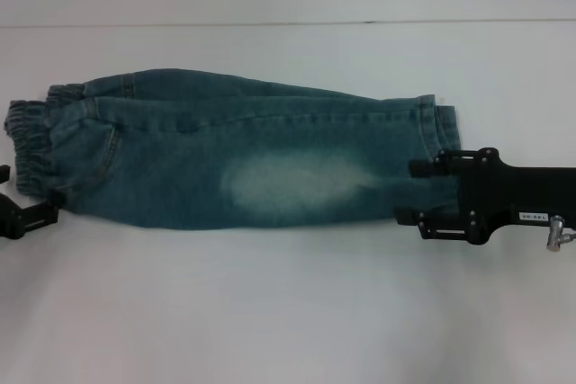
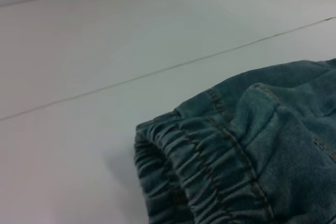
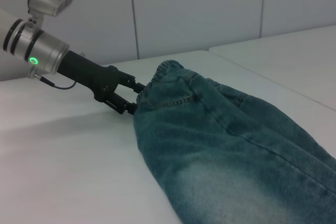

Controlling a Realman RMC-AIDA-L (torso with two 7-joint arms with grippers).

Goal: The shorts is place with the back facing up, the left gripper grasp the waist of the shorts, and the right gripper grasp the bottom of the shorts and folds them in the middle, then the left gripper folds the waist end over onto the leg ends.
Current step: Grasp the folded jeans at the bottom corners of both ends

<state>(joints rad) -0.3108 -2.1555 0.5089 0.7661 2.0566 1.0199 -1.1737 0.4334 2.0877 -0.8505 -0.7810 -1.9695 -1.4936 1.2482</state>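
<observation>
The blue-green denim shorts [image 1: 243, 159] lie folded lengthwise across the white table, a pale bleached patch [image 1: 297, 186] facing up. The ruffled elastic waist [image 1: 29, 137] is at the left end and shows at the lower right of the left wrist view [image 2: 199, 171]. The straight leg hems [image 1: 438, 128] are at the right end. My left gripper [image 1: 31, 202] sits at the waist's near corner; in the right wrist view its fingers [image 3: 131, 98] are spread against the band. My right gripper [image 1: 414, 192] stands open at the near corner of the leg hems, one finger on each side of the fabric edge.
White tabletop [image 1: 288, 312] surrounds the shorts, with a seam line [image 1: 288, 22] running behind them. A tiled wall [image 3: 194, 9] rises beyond the table in the right wrist view.
</observation>
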